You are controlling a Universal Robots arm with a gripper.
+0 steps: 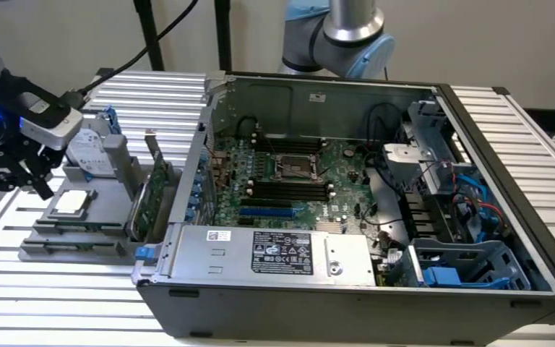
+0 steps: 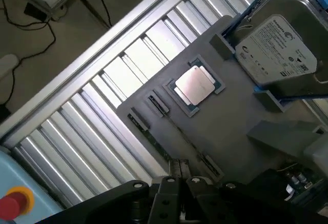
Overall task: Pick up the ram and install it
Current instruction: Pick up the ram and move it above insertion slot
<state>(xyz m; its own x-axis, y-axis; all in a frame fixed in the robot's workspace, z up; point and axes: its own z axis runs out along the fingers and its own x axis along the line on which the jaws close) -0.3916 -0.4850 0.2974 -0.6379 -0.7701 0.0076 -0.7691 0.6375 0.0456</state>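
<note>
The ram is a thin dark-green strip standing on edge in a long slot of the grey holder. My gripper hovers over the end of that slot, turned at an angle to it. Its two ribbed pads sit close together with nothing visible between them. In the exterior view the gripper hangs above the holder at the exterior view's left, outside the open computer case. The motherboard lies inside the case, its dark memory slots in view.
On the holder lie a square silver processor, a silver hard drive with blue rails and an upright green expansion card. The slatted metal table carries everything. A power supply and cables fill the case's near side.
</note>
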